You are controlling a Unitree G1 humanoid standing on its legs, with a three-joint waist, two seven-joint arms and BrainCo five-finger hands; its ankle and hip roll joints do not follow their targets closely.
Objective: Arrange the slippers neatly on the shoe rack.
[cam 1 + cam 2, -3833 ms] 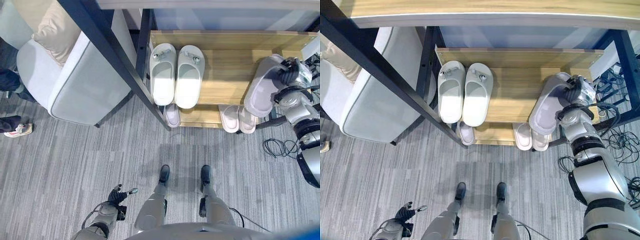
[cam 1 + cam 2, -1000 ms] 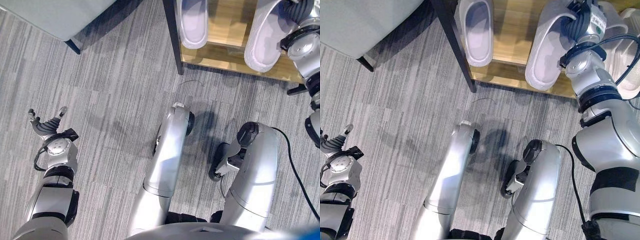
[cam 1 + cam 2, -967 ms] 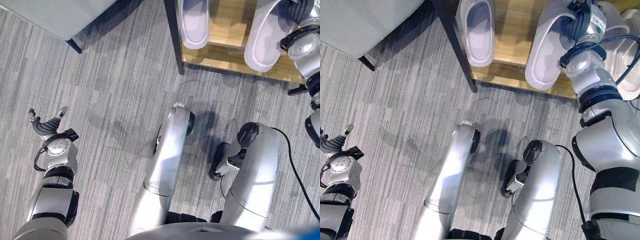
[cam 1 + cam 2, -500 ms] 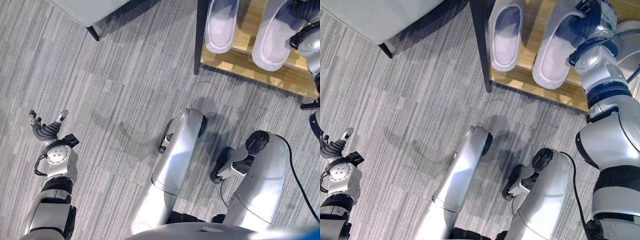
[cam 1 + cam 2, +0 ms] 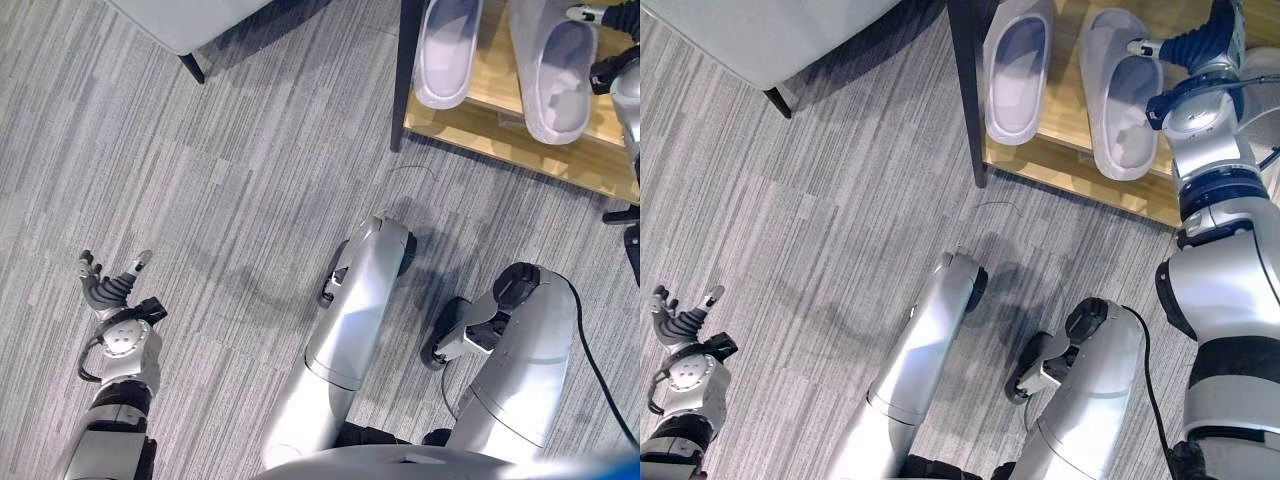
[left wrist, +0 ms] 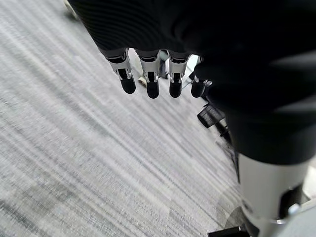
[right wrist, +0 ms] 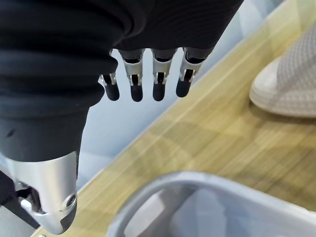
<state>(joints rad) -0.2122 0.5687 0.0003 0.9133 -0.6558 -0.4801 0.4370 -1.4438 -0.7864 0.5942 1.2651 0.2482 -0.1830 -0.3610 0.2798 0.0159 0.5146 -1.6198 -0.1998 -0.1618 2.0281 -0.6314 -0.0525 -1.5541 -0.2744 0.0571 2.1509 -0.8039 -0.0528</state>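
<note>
Two pale grey slippers lie side by side on the low wooden shelf of the rack, the left one by the black post and the right one flat with its heel towards me. My right hand hovers just beyond that right slipper with straight fingers and holds nothing; the slipper's rim lies under it. A whitish slipper rests further along the same shelf. My left hand hangs open over the carpet at the lower left, fingers straight.
The rack's black post stands at the shelf's left end. A grey armchair sits at the upper left. Grey striped carpet spreads between the chair and the rack.
My right hand has let go of the slipper, which now lies flat on the shelf beside the other one. The hand still hovers close to it. The left hand sits lower in view.
</note>
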